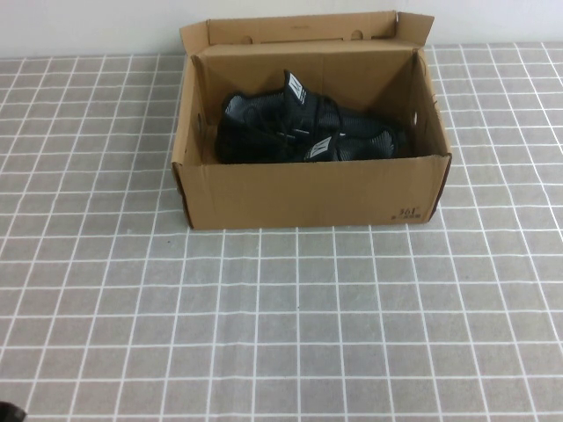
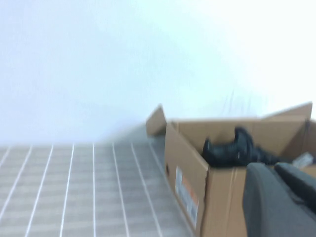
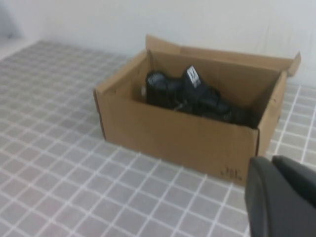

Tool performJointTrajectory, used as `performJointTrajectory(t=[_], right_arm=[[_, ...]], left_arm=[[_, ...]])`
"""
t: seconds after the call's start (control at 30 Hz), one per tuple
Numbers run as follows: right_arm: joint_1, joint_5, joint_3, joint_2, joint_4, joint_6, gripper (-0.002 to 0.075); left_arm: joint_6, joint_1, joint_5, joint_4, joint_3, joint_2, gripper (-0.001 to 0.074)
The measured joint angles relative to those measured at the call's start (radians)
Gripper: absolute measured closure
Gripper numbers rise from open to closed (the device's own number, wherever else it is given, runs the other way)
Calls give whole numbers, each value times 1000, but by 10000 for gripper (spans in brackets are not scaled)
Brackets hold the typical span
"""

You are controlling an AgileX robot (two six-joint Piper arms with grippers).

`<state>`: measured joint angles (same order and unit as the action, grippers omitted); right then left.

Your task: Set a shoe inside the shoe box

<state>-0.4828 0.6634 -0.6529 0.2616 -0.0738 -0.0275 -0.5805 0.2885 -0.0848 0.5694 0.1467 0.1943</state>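
My left gripper (image 2: 281, 197) was raised at the left of the table, and only a dark slab of its body showed at the edge of its own camera; I could not tell how it was set. My right gripper (image 3: 281, 197) was drawn back to the near right, likewise just a dark bulk in its wrist view, and again I could not tell. Neither held anything that I could see, and only a bit of my left arm reached into the high view.

From both grippers the shoe box (image 1: 308, 189) lay ahead and inward, toward the far middle of the table, its long axis running left to right and its flaps standing up. The shoe (image 1: 339, 145) already lay inside it, along the near wall, its length following the box's length, its white tongue label showing. Just behind it, touching, lay the matching sneaker (image 1: 264, 114) with its upright striped tab.

I counted one box, two shoes, both inside, and no shoe left on the gridded tablecloth (image 1: 264, 334). I judged the placing done. Which arm was nearer the box I could not tell; both seemed well apart from it.
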Motion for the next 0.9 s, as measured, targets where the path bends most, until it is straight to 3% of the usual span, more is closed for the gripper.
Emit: performJointTrajectory(t=[0.33,0.63,0.9], right_arm=[[0,-347,190,0,-46,0,742],[0,-326,201,2,-68,0,742],[0,-316,201,3,-118,0,742]], left_arm=[[0,0,42,9,-172,0,736],[0,0,294,5,-172,0,736],[0,0,337,1,-172,0,736]])
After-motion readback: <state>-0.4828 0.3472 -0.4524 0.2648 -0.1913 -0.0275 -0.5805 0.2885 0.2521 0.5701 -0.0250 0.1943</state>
